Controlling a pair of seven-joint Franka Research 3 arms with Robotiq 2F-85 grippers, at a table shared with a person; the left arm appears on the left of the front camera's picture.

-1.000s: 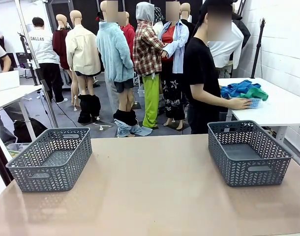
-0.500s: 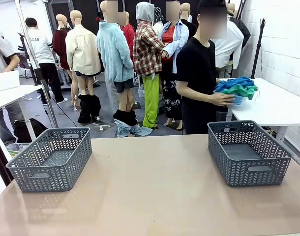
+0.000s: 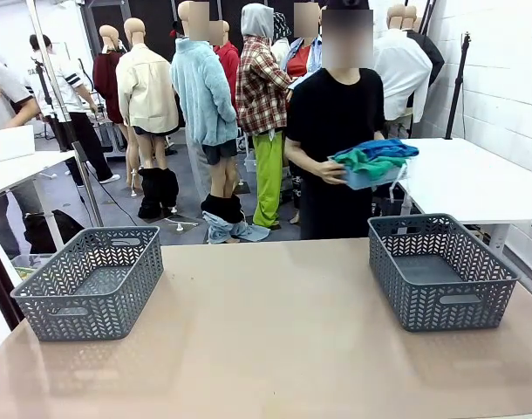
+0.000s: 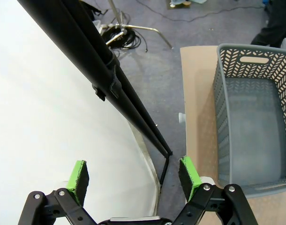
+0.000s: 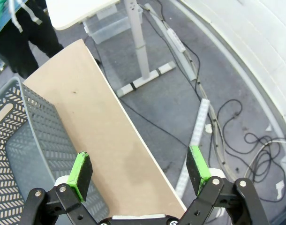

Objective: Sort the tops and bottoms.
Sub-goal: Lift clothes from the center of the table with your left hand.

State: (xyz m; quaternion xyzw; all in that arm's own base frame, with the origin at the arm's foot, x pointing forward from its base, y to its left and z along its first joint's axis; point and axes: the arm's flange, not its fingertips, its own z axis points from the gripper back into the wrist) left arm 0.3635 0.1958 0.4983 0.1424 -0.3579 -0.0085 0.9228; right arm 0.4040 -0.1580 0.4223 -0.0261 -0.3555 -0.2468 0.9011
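Beige counter [image 3: 266,349], two grey baskets [image 3: 92,279]; L/R jaws wide open, empty. Person [image 3: 336,113] holds tops [image 3: 385,148] & bottoms [image 3: 360,162] heaped, seemingly tangled: one pick may drag both.

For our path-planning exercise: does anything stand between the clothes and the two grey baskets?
Nothing visible does. The tops and bottoms lie in a bin held by the person beyond the table; bare tabletop leads to the left basket and right basket.
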